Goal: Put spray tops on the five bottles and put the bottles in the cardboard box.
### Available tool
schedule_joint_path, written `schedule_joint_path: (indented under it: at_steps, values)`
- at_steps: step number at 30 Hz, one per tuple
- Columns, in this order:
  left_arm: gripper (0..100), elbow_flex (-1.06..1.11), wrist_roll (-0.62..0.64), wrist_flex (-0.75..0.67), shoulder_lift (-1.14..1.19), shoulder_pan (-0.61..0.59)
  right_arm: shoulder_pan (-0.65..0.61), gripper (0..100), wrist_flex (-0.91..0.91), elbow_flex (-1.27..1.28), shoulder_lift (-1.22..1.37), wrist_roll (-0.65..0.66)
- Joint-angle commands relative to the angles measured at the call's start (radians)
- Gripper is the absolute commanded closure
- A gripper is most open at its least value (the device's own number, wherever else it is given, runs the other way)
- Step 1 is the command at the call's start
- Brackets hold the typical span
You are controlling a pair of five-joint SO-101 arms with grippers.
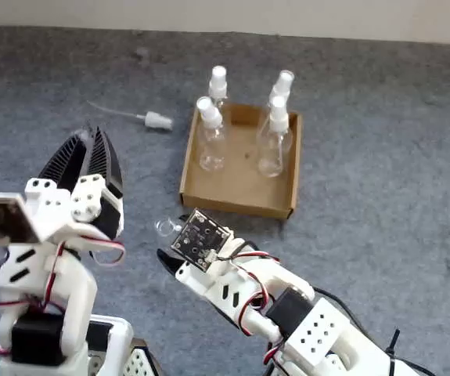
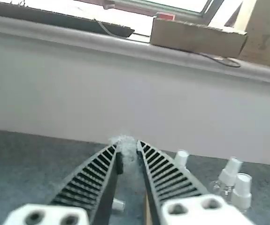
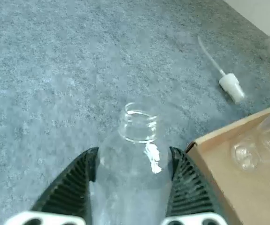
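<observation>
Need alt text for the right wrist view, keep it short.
The right gripper holds a clear uncapped bottle between its black fingers above grey carpet. Beyond it a loose white spray top with its tube lies on the carpet, and a corner of the cardboard box shows alongside, with a second bottle inside.

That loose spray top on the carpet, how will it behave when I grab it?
The spray top looks small, so probably light. Its thin tube likely flexes; grip the cap instead. The carpet should limit rolling.
</observation>
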Motion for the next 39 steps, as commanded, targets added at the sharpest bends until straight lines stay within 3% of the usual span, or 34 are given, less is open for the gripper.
schedule_joint_path:
  at_steps: [1, 4, 9, 14, 21, 31, 39]
  values:
    - [99, -0.012, -0.075, -0.008, 0.188, -0.076, 0.004, 99.5, 0.099, -0.016, -0.024, -0.006]
    - [99, -0.094, -0.157, 0.000, 0.384, -0.085, 0.088, 99.5, 0.208, -0.074, -0.021, -0.003]
    - [99, -0.222, -0.227, 0.146, 0.587, -0.151, 0.398, 99.5, 0.495, -0.246, -0.019, 0.008]
    - [99, -0.246, -0.308, 0.158, 0.665, -0.145, 0.665, 99.5, 0.737, -0.349, -0.019, 0.195]
    - [99, -0.248, -0.339, 0.190, 0.797, -0.151, 1.059, 99.5, 0.570, -0.231, 0.007, 0.364]
    - [99, -0.170, -0.339, 0.235, 0.799, -0.153, 1.202, 99.5, 0.298, -0.145, 0.335, 0.417]
    - [99, -0.094, -0.342, 0.235, 0.799, -0.153, 1.253, 93.4, 0.298, -0.341, 0.665, 0.416]
